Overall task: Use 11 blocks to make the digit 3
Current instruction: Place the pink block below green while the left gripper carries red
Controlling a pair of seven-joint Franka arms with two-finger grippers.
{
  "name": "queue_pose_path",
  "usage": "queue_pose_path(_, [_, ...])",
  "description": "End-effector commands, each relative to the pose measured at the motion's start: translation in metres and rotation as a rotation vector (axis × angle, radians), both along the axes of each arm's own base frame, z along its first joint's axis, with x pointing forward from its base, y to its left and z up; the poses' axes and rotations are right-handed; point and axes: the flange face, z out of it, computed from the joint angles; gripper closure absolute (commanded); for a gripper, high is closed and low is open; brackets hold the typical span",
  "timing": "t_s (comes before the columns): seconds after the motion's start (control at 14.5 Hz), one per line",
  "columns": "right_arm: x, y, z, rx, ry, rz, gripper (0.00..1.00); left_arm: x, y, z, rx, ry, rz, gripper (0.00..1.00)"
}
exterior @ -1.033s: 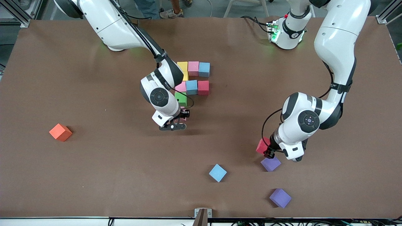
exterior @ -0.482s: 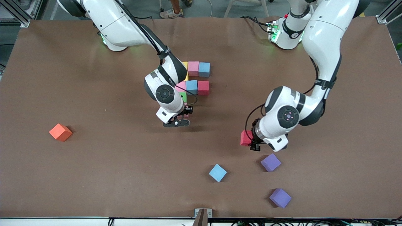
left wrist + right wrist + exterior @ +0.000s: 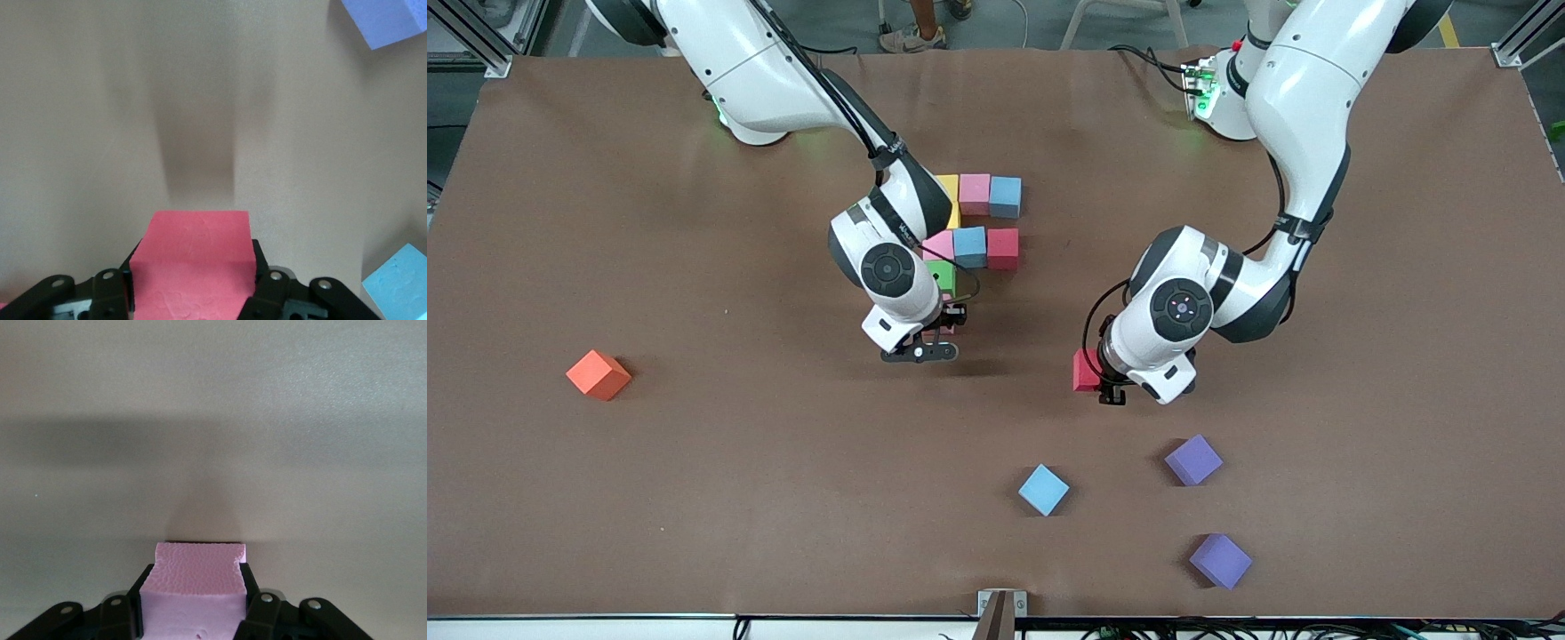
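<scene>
The partial digit 3 stands as a cluster of blocks: yellow [image 3: 947, 187], pink [image 3: 975, 193] and light blue [image 3: 1005, 196] in one row, then pink [image 3: 938, 244], light blue [image 3: 969, 246] and red [image 3: 1003, 248], with green [image 3: 941, 277] nearer the camera. My right gripper [image 3: 935, 336] [image 3: 193, 603] is shut on a pink block [image 3: 197, 577], low beside the green one. Above bare table, my left gripper [image 3: 1100, 380] [image 3: 193, 283] is shut on a red block [image 3: 1086, 370] [image 3: 193, 260]. Loose blocks lie nearer the camera: light blue [image 3: 1043, 489], purple [image 3: 1193, 460] and purple [image 3: 1220, 560].
An orange cube [image 3: 598, 374] sits apart toward the right arm's end of the table. A second yellow block [image 3: 954, 216] is half hidden by the right arm. The left wrist view shows a purple block [image 3: 383, 20] and a light blue one [image 3: 400, 283] at its edges.
My left arm has carried the red block away from the loose purple block toward the cluster. The right gripper has shifted only slightly beside the green block.
</scene>
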Motion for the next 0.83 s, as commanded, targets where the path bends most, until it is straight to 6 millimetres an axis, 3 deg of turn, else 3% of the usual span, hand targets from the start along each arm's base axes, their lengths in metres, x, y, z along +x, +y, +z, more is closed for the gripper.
queue_pose_path(0.0, [-0.007,-0.0034,0.0052,0.001,0.0,-0.003,0.62,0.0003,0.0045,0.0002,-0.005,0.016,0.017,0.74])
queue_pose_path(0.28, [-0.007,-0.0035,0.0043,-0.001,-0.001,-0.001,0.62,0.0016,0.0062,0.0017,-0.005,0.014,0.022,0.74])
queue_pose_path(0.34, [-0.0078,-0.0029,0.0033,-0.001,0.002,0.0,0.56,0.0023,0.0071,0.0018,-0.005,0.013,0.023,0.74])
queue_pose_path(0.41, [-0.0083,-0.0032,0.0029,-0.004,0.006,-0.009,0.2,0.0027,0.0081,0.0017,-0.005,0.014,0.025,0.74])
queue_pose_path(0.48, [-0.0088,-0.0034,0.0026,-0.006,0.011,-0.013,0.0,0.0028,0.0091,0.001,-0.004,0.015,0.028,0.74])
queue_pose_path(0.76, [-0.0066,-0.0019,0.0113,0.004,0.002,-0.019,0.0,-0.0021,0.0006,0.0,-0.003,0.023,0.059,0.74])
